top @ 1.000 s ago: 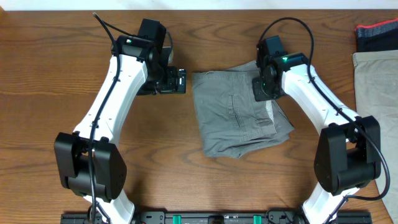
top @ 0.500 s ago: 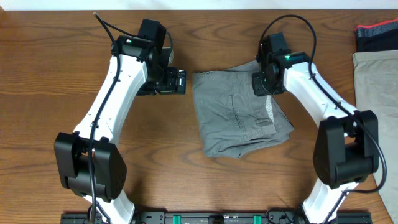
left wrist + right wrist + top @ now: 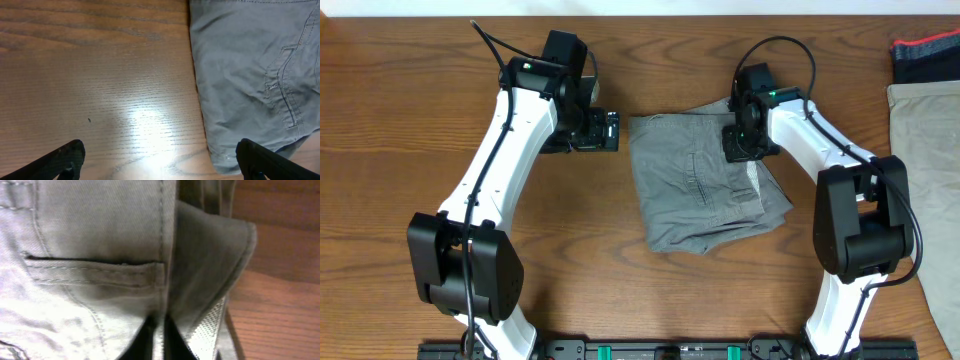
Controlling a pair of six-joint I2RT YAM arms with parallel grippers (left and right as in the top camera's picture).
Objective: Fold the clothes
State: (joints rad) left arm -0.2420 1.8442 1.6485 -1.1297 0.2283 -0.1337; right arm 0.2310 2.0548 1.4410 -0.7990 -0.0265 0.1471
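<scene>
no readable text, label or number anywhere.

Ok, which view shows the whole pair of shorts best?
Overhead: the shorts show nearly their full outline there. The left wrist view catches only one side with the pocket. The right wrist view is a close-up of pocket and seam.

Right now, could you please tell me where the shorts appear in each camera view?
Overhead: shorts in the middle of the picture.
Left wrist: down the right side of the frame, top to bottom.
Right wrist: filling the left and middle, seen very close.
Shared landmark: the wood table bordering the shorts, left of them in the left wrist view, right of them in the right wrist view.
</scene>
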